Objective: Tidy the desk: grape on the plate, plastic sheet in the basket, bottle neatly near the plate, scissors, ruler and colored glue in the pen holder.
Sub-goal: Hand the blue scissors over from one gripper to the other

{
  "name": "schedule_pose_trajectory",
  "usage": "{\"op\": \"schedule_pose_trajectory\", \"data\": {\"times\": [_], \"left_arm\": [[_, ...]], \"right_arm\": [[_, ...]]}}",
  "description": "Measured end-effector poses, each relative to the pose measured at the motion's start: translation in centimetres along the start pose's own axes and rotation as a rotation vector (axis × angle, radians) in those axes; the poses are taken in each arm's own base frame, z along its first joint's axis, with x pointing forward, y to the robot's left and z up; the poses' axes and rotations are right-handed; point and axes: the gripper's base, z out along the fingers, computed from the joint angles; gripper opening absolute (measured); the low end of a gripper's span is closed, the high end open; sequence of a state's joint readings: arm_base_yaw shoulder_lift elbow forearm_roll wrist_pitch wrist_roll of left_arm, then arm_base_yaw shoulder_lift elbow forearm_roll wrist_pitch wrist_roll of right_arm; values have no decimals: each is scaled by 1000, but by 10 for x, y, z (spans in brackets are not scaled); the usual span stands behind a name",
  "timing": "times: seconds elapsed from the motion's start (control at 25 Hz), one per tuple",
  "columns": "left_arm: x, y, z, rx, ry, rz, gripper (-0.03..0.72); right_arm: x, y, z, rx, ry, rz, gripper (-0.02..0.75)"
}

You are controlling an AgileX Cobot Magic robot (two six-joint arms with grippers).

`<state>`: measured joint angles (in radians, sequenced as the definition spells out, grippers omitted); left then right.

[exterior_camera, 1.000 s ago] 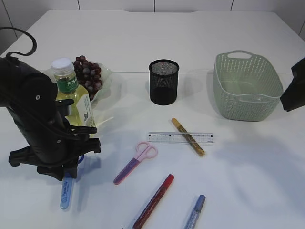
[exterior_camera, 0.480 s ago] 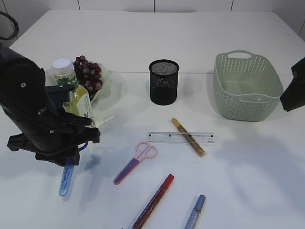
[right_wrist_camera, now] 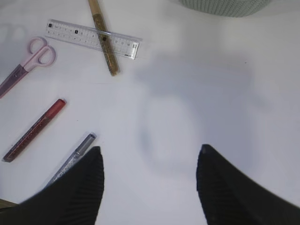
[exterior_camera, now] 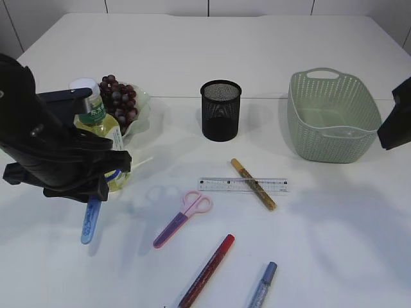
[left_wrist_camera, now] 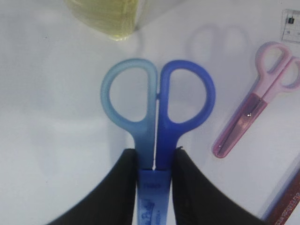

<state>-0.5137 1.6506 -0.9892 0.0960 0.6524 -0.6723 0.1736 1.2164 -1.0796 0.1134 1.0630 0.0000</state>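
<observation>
left end effector [left_wrist_camera: 154,164]: pinching blue scissors [left_wrist_camera: 157,105], 2 loops pale and dark blue | right end effector [right_wrist_camera: 149,161]: spread

Exterior slants down; wrists look down, sharing pink scissors [left_wrist_camera: 255,119]

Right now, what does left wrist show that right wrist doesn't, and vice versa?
Left wrist only: the left gripper shut on the blue scissors, and the bottle's yellow base. Right wrist only: the open right gripper, the gold glue pen lying across the ruler, the blue glue pen and the basket edge. Both: the pink scissors, the red glue pen and a ruler end.
</observation>
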Motion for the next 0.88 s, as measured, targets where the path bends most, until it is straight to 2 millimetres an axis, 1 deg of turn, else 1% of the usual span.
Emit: {"op": "schedule_pose_trajectory", "data": {"times": [0.24, 0.6, 0.88], "left_arm": [[1, -1, -6, 23, -6, 27, 167], [11, -22, -21, 96, -54, 110, 167], [10, -29, -33, 162, -117, 108, 167]], "right_arm": [[0, 0, 0, -2, 0, 1, 489], [0, 3, 0, -29, 0, 16, 489], [0, 8, 0, -89, -1, 35, 489]]}}
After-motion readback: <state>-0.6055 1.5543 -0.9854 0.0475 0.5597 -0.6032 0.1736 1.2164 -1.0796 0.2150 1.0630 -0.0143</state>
